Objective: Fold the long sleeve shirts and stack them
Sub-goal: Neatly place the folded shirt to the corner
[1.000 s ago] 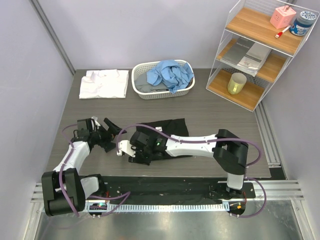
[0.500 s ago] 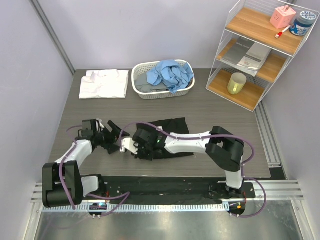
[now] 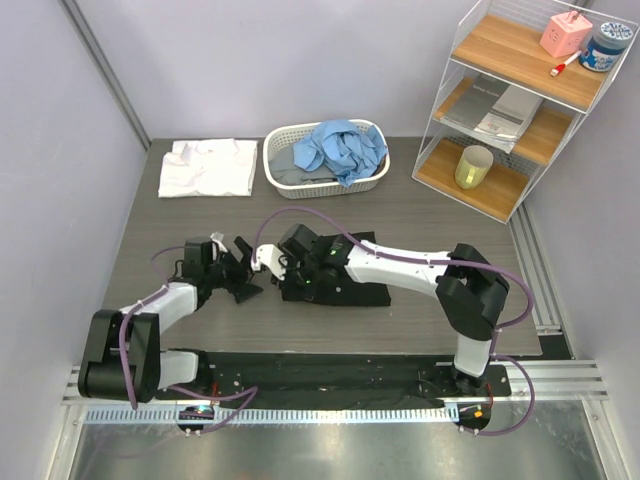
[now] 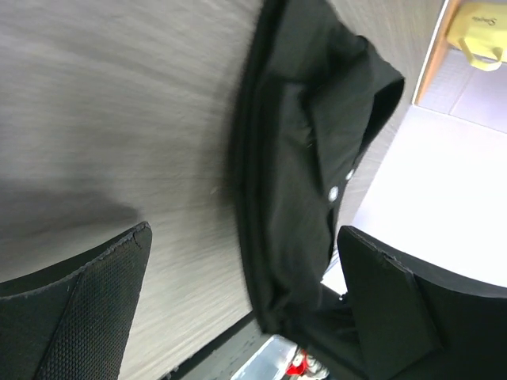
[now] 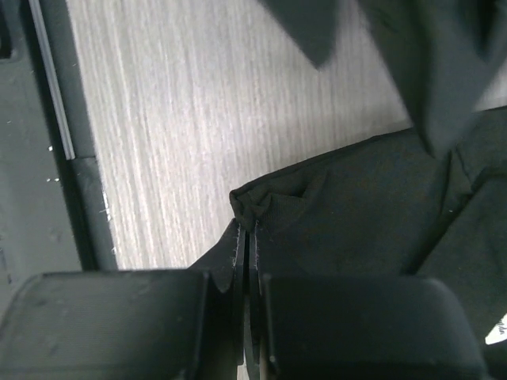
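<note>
The black shirt (image 3: 352, 272) lies folded on the middle of the surface (image 3: 430, 225). The right hand (image 5: 247, 237) is pinched tight on a puckered fold at the shirt's left edge (its wrist view shows the cloth caught between the two fingers). The left hand (image 3: 243, 272) sits near that same edge with its fingers spread wide, holding nothing. Its wrist view shows the shirt's folded edge and small white buttons (image 4: 333, 191). Toward the far edge, a white shirt (image 3: 208, 167) lies flat beside the basket (image 3: 325, 190), which holds a crumpled light blue shirt (image 3: 340, 148).
</note>
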{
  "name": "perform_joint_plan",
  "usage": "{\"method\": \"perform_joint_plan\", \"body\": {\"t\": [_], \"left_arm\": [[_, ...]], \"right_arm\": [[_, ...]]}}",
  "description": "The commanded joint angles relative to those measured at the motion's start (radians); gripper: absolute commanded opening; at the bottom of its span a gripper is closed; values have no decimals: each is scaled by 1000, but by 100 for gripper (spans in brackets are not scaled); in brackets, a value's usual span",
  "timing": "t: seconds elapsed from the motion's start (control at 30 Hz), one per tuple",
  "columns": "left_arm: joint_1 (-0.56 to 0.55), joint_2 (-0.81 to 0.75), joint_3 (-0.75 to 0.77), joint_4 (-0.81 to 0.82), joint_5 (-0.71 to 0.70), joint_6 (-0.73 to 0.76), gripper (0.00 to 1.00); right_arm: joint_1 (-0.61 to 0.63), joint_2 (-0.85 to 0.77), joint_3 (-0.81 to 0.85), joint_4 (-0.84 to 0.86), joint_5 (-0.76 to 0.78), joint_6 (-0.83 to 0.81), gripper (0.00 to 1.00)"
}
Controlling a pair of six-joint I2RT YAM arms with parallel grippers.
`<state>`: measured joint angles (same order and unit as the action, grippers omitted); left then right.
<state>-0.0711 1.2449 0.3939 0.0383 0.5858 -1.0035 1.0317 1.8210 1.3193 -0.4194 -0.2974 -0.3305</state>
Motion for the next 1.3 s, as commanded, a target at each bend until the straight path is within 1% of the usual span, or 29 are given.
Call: {"method": "perform_joint_plan", "body": {"t": [0.0, 0.07, 0.17, 0.23, 0.33, 0.37, 0.43, 0.47, 0.53, 0.57, 0.6, 0.63, 0.67, 0.7, 0.73, 0.77, 0.8, 0.83, 0.87, 0.9, 0.93, 0.97, 1.07, 1.13, 1.27], "left_arm": [[-68, 66, 22, 224, -30, -104, 100], [-116, 116, 34, 244, -56, -122, 100], [-144, 177, 43, 250, -75, -155, 99], [-144, 206, 56, 233, -81, -158, 97], [-145, 223, 79, 225, -96, -159, 91], [-144, 234, 92, 230, -96, -158, 84], [-142, 234, 108, 210, -106, -130, 74], [-138, 228, 117, 157, -104, -120, 60], [-112, 225, 144, 112, -66, -69, 45], [-101, 215, 178, 25, -55, -41, 32], [-79, 214, 193, -24, -44, 0, 24], [-69, 211, 215, -82, -49, 96, 16], [-58, 215, 253, -156, -64, 171, 2], [-41, 218, 332, -342, -128, 246, 0], [-29, 226, 380, -421, -154, 401, 0], [-13, 231, 417, -496, -177, 464, 0], [20, 232, 486, -603, -199, 521, 0], [39, 232, 514, -658, -245, 584, 0], [57, 225, 536, -695, -260, 667, 0], [100, 214, 577, -754, -270, 715, 0], [111, 206, 594, -773, -312, 753, 0], [116, 203, 608, -779, -322, 819, 0], [122, 203, 668, -793, -334, 903, 0], [122, 215, 700, -770, -336, 917, 0], [123, 232, 752, -736, -401, 950, 0]], "right_arm": [[2, -28, 50, -15, -52, 5, 1], [2, -17, 75, -15, -62, 13, 1], [2, 12, 119, -4, -56, 33, 1], [2, 27, 144, 1, -54, 51, 1], [8, 57, 184, 17, -66, 73, 1], [10, 66, 195, 24, -68, 74, 1], [19, 77, 202, 36, -66, 84, 1], [22, 80, 204, 40, -66, 88, 1], [25, 89, 216, 57, -59, 106, 1], [25, 90, 222, 63, -55, 113, 1], [25, 96, 230, 65, -39, 120, 3], [22, 101, 250, 62, -28, 142, 7], [19, 104, 261, 56, -20, 154, 13], [13, 97, 265, 50, -16, 169, 23], [-11, 89, 268, 41, -20, 207, 29], [-30, 81, 265, 34, -26, 225, 37], [-48, 57, 261, 25, -41, 238, 52], [-91, 41, 241, 15, -51, 261, 57], [-113, 22, 227, 11, -58, 271, 65], [-133, 3, 197, 2, -66, 278, 80], [-159, -32, 183, -5, -68, 280, 89], [-197, -51, 169, -15, -66, 277, 99], [-267, -112, 114, -33, -66, 268, 100], [-291, -144, 83, -45, -62, 266, 100], [-344, -190, 40, -64, -46, 255, 100]]}}
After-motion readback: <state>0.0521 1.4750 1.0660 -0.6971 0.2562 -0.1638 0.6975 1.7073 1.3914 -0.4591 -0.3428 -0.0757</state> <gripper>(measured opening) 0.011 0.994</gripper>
